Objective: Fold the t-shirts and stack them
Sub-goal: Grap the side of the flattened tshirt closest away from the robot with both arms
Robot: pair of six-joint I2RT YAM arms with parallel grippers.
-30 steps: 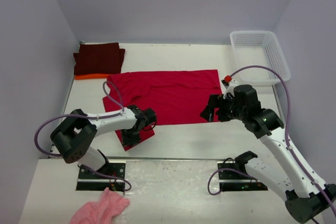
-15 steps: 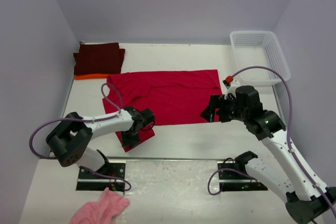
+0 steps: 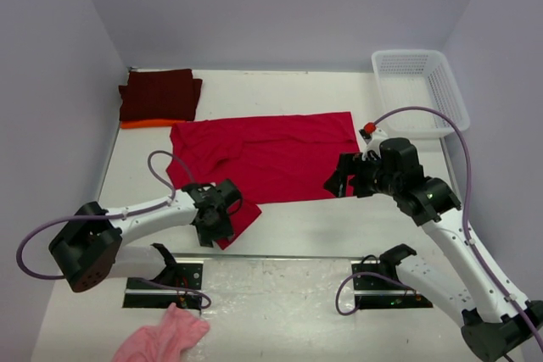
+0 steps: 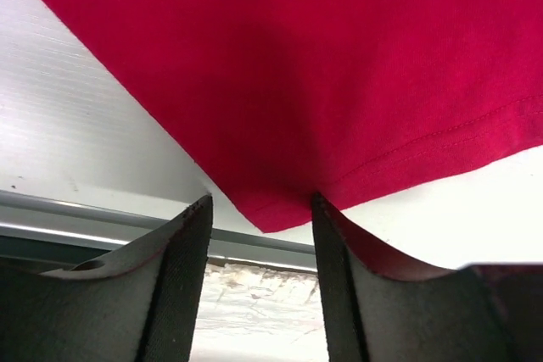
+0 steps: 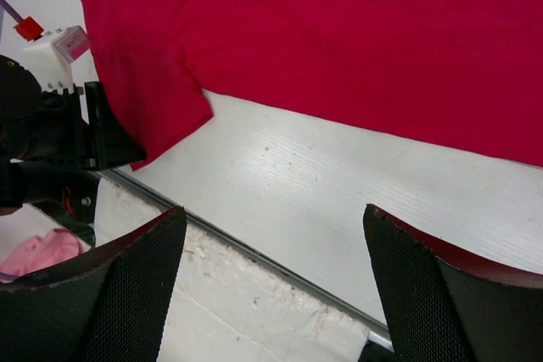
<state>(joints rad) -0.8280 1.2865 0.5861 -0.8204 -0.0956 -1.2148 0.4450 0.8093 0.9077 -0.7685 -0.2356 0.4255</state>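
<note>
Only overhead shows the folded maroon shirt (image 3: pixel 159 95) (atop orange shirt (image 3: pixel 140 124)).

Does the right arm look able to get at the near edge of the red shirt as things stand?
Probably yes. The right gripper hangs open by the right end of the red t-shirt's near edge, with only bare table beside it and nothing lying between.

There were one red t-shirt (image 3: pixel 271 154), one maroon t-shirt (image 3: pixel 159 95), one orange t-shirt (image 3: pixel 144 124), one basket (image 3: pixel 447 91), and one pink cloth (image 3: pixel 161 336).
</note>
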